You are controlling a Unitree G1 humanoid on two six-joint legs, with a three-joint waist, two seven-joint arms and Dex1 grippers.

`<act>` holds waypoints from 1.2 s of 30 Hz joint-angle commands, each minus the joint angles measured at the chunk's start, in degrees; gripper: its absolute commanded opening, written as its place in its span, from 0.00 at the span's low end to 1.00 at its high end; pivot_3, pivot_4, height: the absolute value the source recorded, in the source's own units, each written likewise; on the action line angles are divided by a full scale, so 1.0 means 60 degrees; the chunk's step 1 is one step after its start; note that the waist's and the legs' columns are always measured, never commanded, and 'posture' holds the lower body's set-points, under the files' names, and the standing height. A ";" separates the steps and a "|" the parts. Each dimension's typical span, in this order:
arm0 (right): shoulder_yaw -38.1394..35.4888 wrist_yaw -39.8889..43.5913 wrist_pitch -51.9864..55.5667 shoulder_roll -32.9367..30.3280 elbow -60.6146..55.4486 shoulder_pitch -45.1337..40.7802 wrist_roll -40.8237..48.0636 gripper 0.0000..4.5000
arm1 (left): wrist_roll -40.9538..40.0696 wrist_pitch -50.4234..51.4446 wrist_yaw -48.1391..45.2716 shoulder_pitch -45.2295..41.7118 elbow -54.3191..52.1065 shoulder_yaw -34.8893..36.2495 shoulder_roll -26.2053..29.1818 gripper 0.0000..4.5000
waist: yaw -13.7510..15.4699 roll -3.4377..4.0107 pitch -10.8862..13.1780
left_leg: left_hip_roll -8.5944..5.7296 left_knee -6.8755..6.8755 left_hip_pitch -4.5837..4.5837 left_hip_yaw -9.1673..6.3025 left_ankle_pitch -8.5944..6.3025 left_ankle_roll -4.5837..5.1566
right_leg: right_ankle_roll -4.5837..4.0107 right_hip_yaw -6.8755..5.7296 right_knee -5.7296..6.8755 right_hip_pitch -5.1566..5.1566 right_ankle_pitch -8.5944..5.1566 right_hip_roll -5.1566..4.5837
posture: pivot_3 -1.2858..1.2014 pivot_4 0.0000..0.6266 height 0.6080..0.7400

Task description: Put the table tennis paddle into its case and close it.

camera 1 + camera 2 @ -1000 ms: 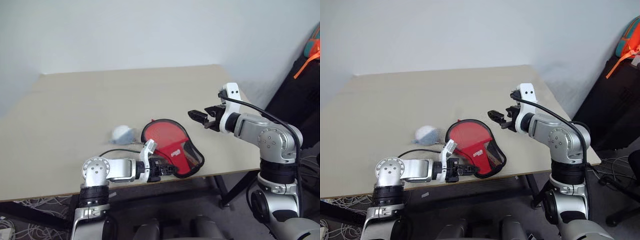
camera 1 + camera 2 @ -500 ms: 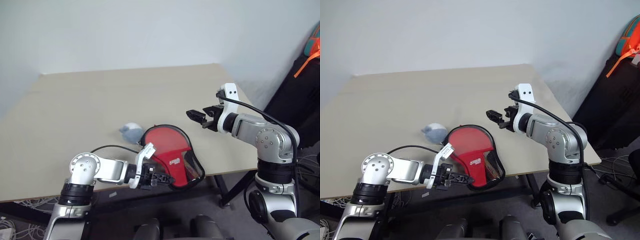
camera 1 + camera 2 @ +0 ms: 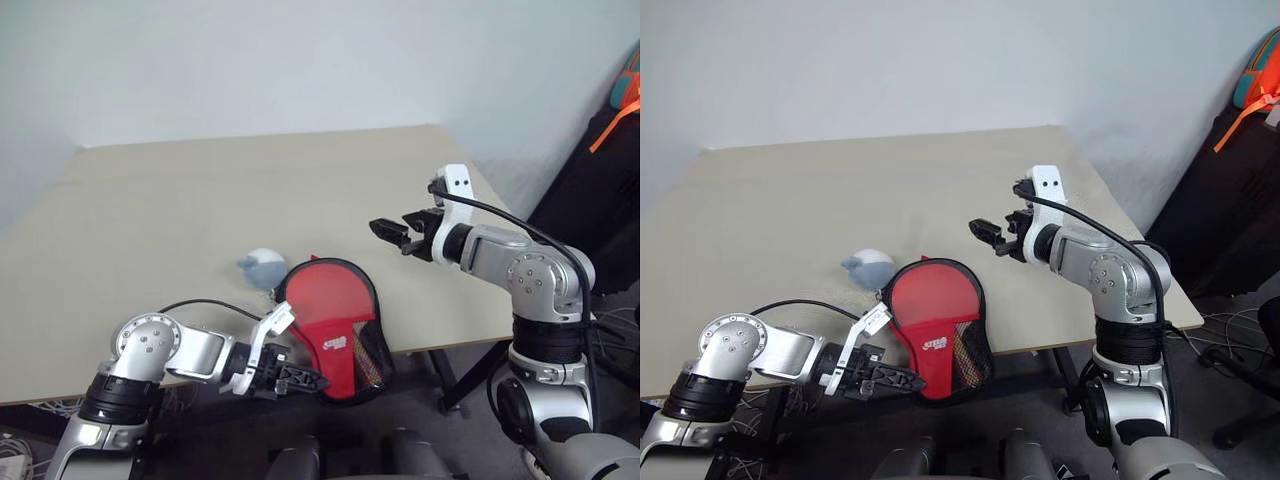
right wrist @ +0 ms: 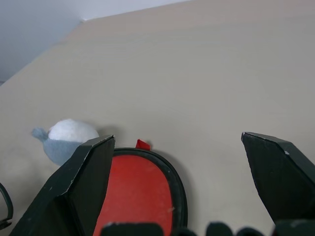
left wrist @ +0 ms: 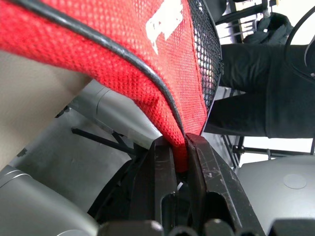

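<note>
The case (image 3: 335, 320), red with black trim, a white logo and a mesh pocket, lies at the table's front edge, its narrow end hanging past the edge. My left gripper (image 3: 300, 378) is shut on that narrow end, and the left wrist view shows the red fabric pinched in my left gripper (image 5: 179, 142). A round red face fills the wide end; I cannot tell whether it is the table tennis paddle or the cover. My right gripper (image 3: 398, 225) hovers open above the table, beyond the case and to its right, with nothing in it.
A pale grey ball-like object (image 3: 262, 266) rests against the case's far left rim. The beige table (image 3: 200, 180) stretches far and left of it. A black cable (image 3: 200, 305) loops from my left arm. Dark furniture and an orange bag (image 3: 625, 100) stand at the right.
My left gripper has drawn the case's narrow end toward me and leftward, swinging the case so that end hangs over the table's front edge. The right gripper has stayed put.
</note>
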 commanded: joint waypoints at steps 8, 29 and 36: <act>0.0104 0.0251 -0.0241 -0.0091 -0.0009 -0.0301 0.0038 1.00 | 0.1329 -0.0647 -0.1496 0.0324 -0.0852 0.0076 0.0477 0.35 | -0.0001 0.0001 0.0001 | 0.0003 0.0006 -0.0002 0.0003 0.0001 0.0000 | -0.0001 0.0002 0.0006 -0.0003 0.0000 0.0001 | 0.52 0.00 0.99; 0.1660 0.1134 -0.1641 0.0043 0.0905 -0.0344 -0.0579 0.22 | 0.5476 -0.6819 -0.3112 -0.2430 0.2111 0.2339 0.1305 1.00 | -0.0006 0.0016 0.0033 | 0.0010 0.0025 -0.0007 0.0023 0.0009 0.0001 | 0.0015 0.0006 0.0013 -0.0005 0.0025 0.0009 | 0.52 0.00 0.99; 0.2673 0.1285 -0.2624 0.0611 0.1909 -0.0329 -0.1317 0.00 | 0.6611 -0.7978 -0.2623 -0.2758 0.3414 0.2316 -0.0033 1.00 | -0.0001 0.0011 0.0032 | 0.0015 -0.0011 -0.0020 0.0019 0.0010 -0.0001 | 0.0019 0.0014 0.0010 -0.0034 0.0036 0.0014 | 0.52 0.00 0.99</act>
